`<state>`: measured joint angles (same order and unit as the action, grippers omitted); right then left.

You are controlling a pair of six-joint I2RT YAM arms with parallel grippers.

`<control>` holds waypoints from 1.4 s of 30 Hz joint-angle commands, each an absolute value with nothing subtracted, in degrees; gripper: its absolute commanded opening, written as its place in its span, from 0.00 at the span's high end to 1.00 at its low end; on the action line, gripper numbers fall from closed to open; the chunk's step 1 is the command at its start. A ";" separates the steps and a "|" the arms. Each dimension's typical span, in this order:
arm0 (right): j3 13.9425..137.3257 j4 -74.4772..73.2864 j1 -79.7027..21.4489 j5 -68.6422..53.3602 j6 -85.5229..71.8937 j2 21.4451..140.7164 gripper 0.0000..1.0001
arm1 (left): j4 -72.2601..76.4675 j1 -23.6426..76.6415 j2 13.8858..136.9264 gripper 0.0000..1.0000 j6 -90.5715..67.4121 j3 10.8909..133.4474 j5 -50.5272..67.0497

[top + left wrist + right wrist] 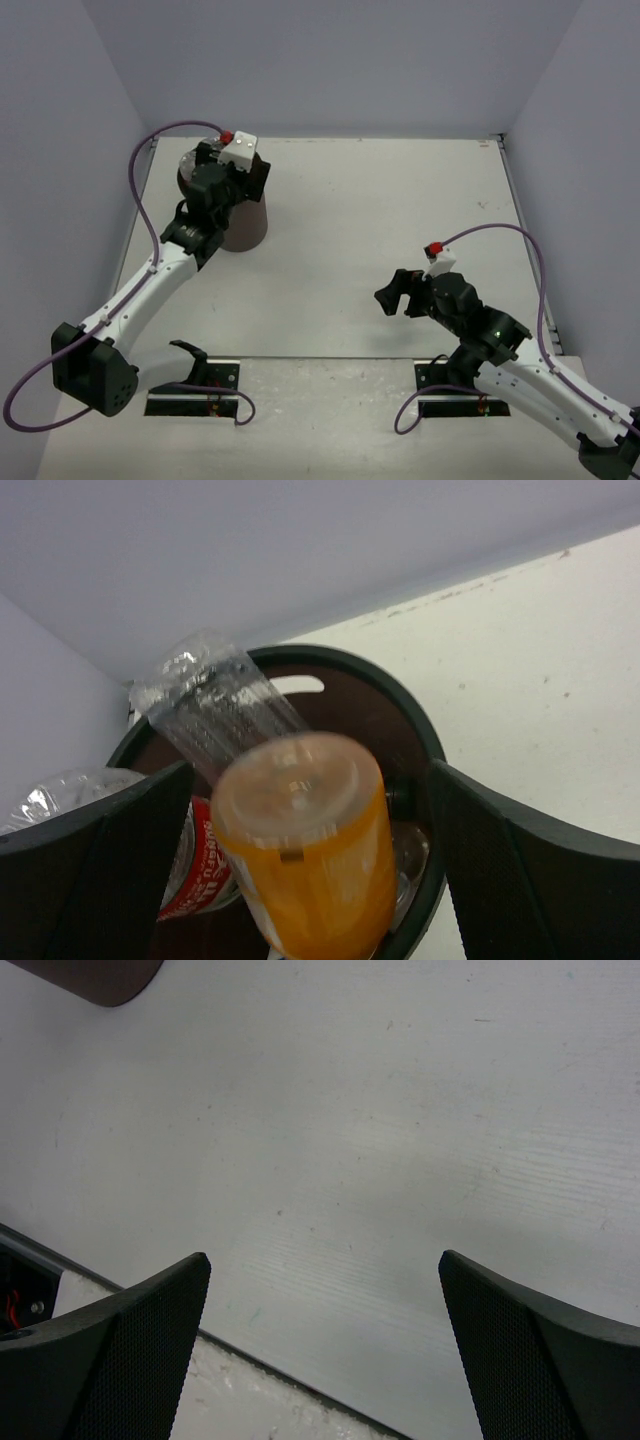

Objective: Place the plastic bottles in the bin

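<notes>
Bin largely hidden beneath left gripper, orange bottle cropped below.

Pretty plain booth tbh. White tabletop, a bit scuffed and speckled, boxed in by pale lavender-grey walls: back wall at 12 o'clock, left wall at 9, right wall at 3. A seam runs across down toward 6, with a rougher white strip past it. Light's soft and even, shadows faint.
</notes>
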<state>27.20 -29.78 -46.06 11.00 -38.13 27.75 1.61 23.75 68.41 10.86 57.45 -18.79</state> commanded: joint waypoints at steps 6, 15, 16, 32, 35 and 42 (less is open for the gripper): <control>27.69 -29.35 -46.05 11.34 -38.41 28.04 0.01 | -4.05 23.38 66.37 0.00 2.57 71.23 -11.08; 28.30 -30.01 -46.12 13.09 -39.92 27.42 0.01 | -14.73 23.38 62.40 0.00 -14.29 79.80 -12.09; 28.30 -30.08 -46.14 13.24 -40.39 27.44 0.01 | -17.08 23.36 61.40 0.00 -18.49 79.78 -14.06; 32.48 -30.76 -46.05 16.10 -46.54 26.90 0.01 | -39.59 23.36 41.22 0.00 -43.48 54.91 -22.32; 32.09 -30.60 -46.05 17.05 -47.55 25.99 0.01 | -41.48 23.38 40.35 0.00 -43.88 54.51 -25.29; 32.61 -32.17 -46.05 17.85 -47.91 24.27 0.01 | -46.83 23.38 41.73 0.00 -45.51 54.69 -29.78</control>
